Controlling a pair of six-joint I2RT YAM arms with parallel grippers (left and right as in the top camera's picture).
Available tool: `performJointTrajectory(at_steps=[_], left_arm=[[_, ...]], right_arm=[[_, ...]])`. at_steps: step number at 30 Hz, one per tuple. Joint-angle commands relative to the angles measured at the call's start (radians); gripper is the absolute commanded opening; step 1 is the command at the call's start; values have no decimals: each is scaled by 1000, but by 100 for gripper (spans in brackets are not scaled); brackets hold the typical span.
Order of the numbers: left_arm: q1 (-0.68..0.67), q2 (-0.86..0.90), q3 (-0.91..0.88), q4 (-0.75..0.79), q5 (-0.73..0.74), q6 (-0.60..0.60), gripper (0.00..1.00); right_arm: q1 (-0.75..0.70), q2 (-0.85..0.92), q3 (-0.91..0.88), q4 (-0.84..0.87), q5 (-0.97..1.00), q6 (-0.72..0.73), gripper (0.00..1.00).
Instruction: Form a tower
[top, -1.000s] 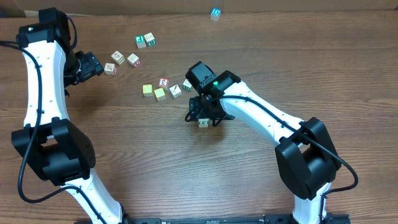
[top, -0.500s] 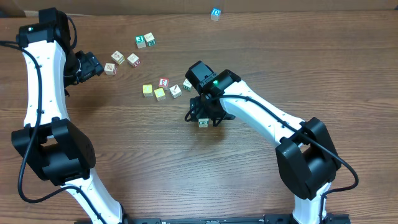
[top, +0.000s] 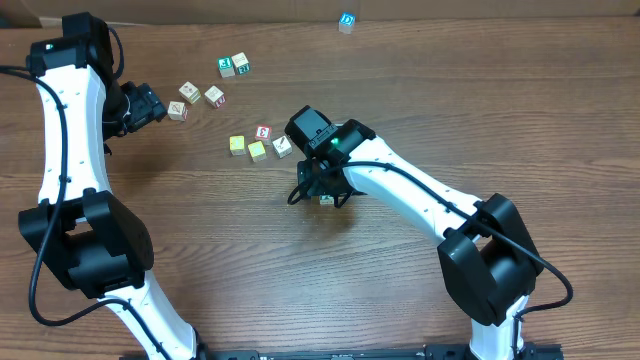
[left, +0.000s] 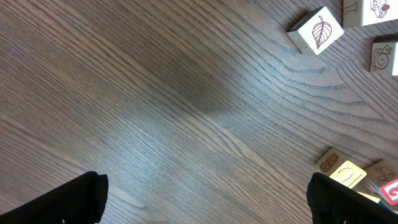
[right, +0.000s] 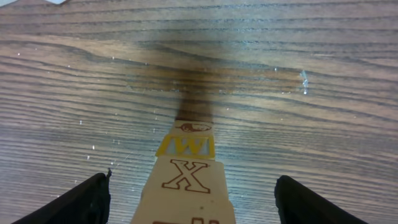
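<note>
The tower (right: 186, 168) is a short stack of wooden letter cubes; the right wrist view shows a cube with a brown "X" above a yellow "W" cube. From overhead only its top (top: 326, 199) peeks out under the arm. My right gripper (right: 191, 200) straddles the stack, open, with wood showing between each black finger (right: 87, 200) and the cubes. My left gripper (left: 211, 202) is open over bare table at the far left (top: 150, 103), holding nothing.
Loose cubes lie in a cluster (top: 258, 146) left of the tower, several more (top: 200, 97) sit near the left gripper, and two (top: 234, 65) further back. A blue cube (top: 346, 21) sits at the far edge. A leaf cube (left: 316, 31) shows in the left wrist view.
My right arm has shifted a little to the left over the tower, now covering a loose cube beside it, and its fingers have narrowed slightly. The left arm has not moved.
</note>
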Motion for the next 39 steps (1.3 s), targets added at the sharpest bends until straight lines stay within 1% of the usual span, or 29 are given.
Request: performJointTrajectory(at_steps=[1, 4, 6, 19, 23, 39], left_arm=[[-7, -15, 13, 1, 2, 5, 100], [-7, -15, 13, 1, 2, 5, 100], [-7, -15, 13, 1, 2, 5, 100], [-7, -15, 13, 1, 2, 4, 100], [-7, -15, 13, 1, 2, 5, 100], [-7, -15, 13, 1, 2, 5, 100]], right_arm=[[14, 3, 27, 12, 29, 9, 78], [25, 3, 25, 19, 41, 9, 71], [31, 3, 25, 19, 54, 9, 69], [37, 11, -8, 55, 60, -1, 67], [37, 11, -8, 55, 63, -26, 60], [37, 29, -13, 45, 63, -26, 59]])
